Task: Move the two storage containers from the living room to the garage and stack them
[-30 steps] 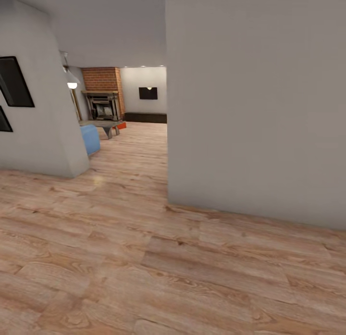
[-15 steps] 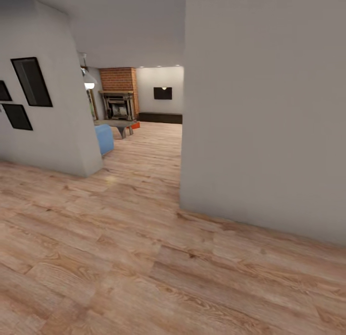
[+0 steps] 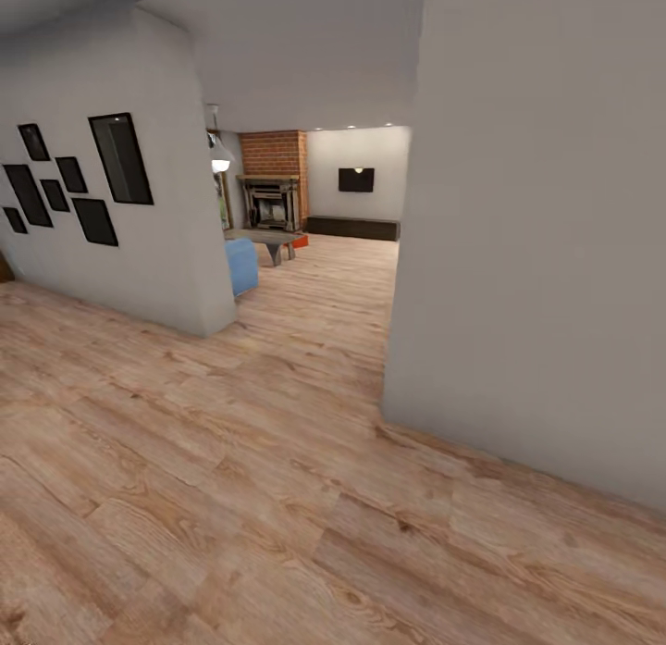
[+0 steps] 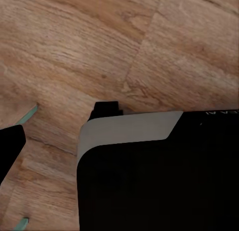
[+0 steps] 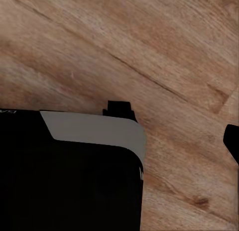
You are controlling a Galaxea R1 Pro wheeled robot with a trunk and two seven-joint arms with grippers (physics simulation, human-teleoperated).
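Note:
Far ahead, past a gap between two walls, lies the living room (image 3: 356, 247) with its red brick fireplace wall (image 3: 275, 155). A small orange-red shape, one storage container (image 3: 301, 241), sits on the wood floor beside the grey low table (image 3: 271, 241). Whether a second one is there is too small to tell. A dark finger (image 4: 9, 151) of my left gripper shows over wood planks in the left wrist view. A sliver of a right finger (image 5: 232, 141) shows in the right wrist view. Nothing is seen held. The garage and its floor are out of view.
A white wall (image 3: 536, 256) juts out close on the right, its corner edging the passage. A left wall (image 3: 120, 219) carries several black picture frames. A blue sofa end (image 3: 242, 264) stands just past its corner. The robot's black base (image 4: 159, 181) shows under both wrists.
The whole picture has slid to the right as the camera turned left and came nearer. More black frames on the left wall have come into sight. Nothing in the room itself has moved.

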